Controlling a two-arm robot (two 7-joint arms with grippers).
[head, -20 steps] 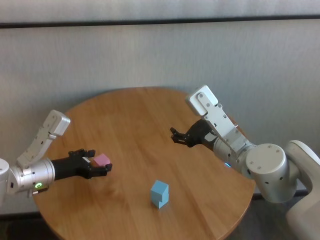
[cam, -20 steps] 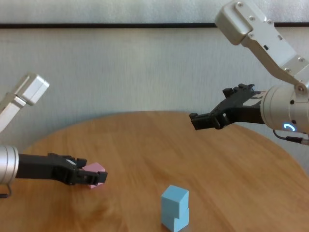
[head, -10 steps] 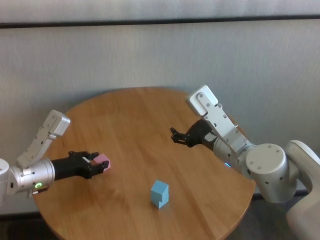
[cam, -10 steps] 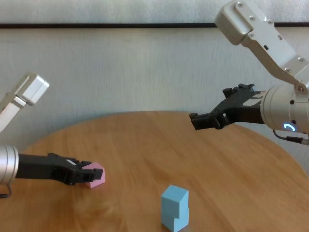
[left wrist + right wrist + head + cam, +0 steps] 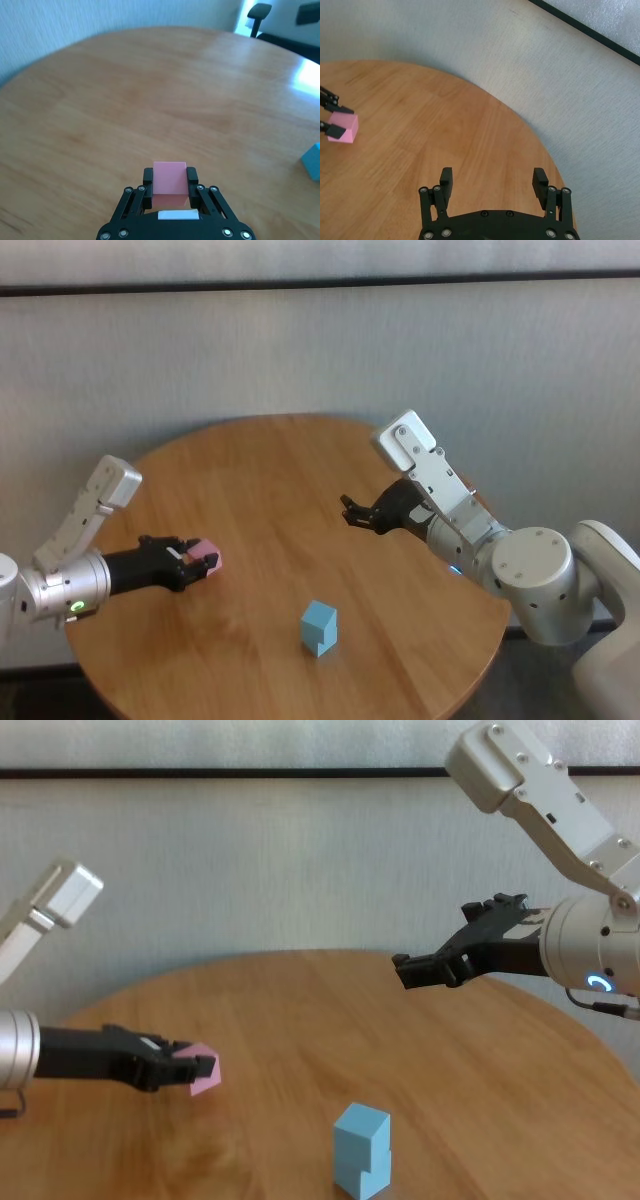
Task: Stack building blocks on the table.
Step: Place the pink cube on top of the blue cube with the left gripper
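My left gripper (image 5: 196, 565) is shut on the pink block (image 5: 204, 553) and holds it a little above the wooden table (image 5: 270, 490) at its left side. The pink block also shows between the fingers in the left wrist view (image 5: 169, 177), in the chest view (image 5: 205, 1071) and far off in the right wrist view (image 5: 344, 127). Two light blue blocks stand stacked (image 5: 319, 628) at the table's near middle, to the right of the left gripper; the stack shows in the chest view (image 5: 361, 1150). My right gripper (image 5: 356, 514) is open and empty, raised over the table's right half (image 5: 492, 184).
A grey wall (image 5: 300, 350) runs behind the table. The table's near edge (image 5: 250, 710) curves below the stack. An office chair (image 5: 260, 12) shows far off in the left wrist view.
My left gripper closed on the pink block and lifted it slightly off the table. The right arm and the blue stack have not moved.
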